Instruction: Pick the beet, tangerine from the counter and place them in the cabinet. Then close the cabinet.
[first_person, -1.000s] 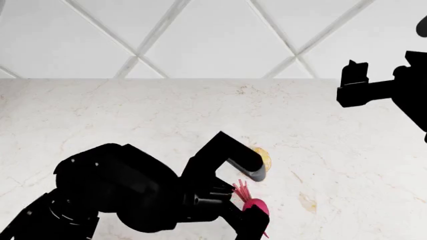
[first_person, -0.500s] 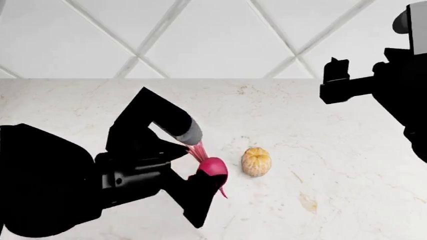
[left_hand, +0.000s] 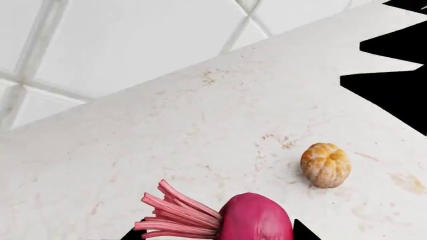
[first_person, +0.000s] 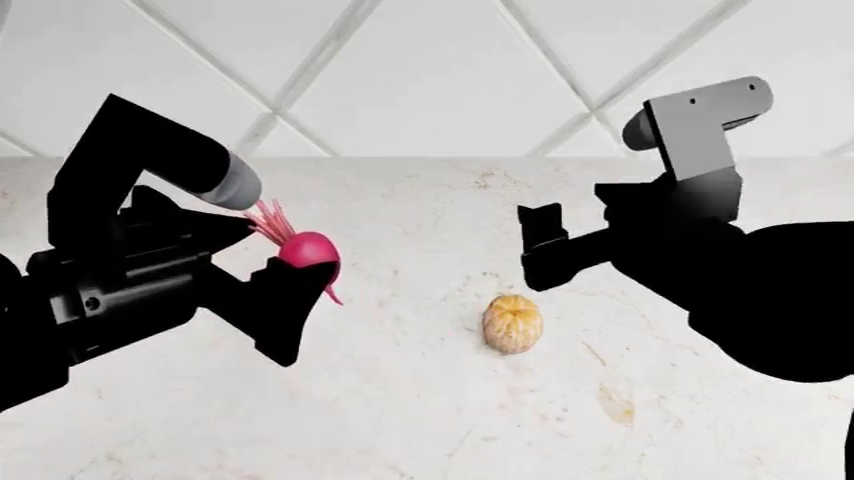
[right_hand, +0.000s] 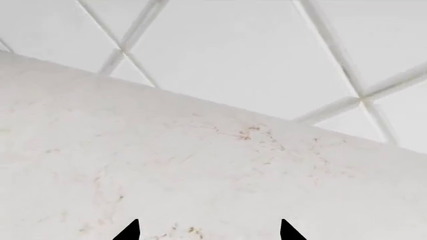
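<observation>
L gripper (first_person: 287, 275) is clamped on the beet (first_person: 308, 249), lifted clear of the counter (first_person: 400, 420); pink stems stick up toward the upper finger. In the L wrist view the beet (left_hand: 257, 220) sits right at the frame edge w/ only two dark finger tips showing beside it, so how deep the grip goes is hard to judge.

R gripper (first_person: 541, 245) hangs above the counter, up and to the right of the tangerine (first_person: 513, 324), nothing in it. R wrist view shows two finger tips set apart w/ bare marble between, so it's spread open.

Tangerine lies alone on the counter between the two arms; also seen in the L wrist view (left_hand: 325, 165), resting on the marble.

Risks, as I judge them:
- beet is egg-shaped and smooth; if pinched near one end it could squirt out during the carry.
- R arm coming down at the tangerine could nudge it and set it rolling, it's round.
- arms are apart now, but could clash if both move over the same patch.

Not visible: the cabinet, in any view, so door state and distance unknown. Finger contact on the beet is mostly hidden behind black gripper parts.
</observation>
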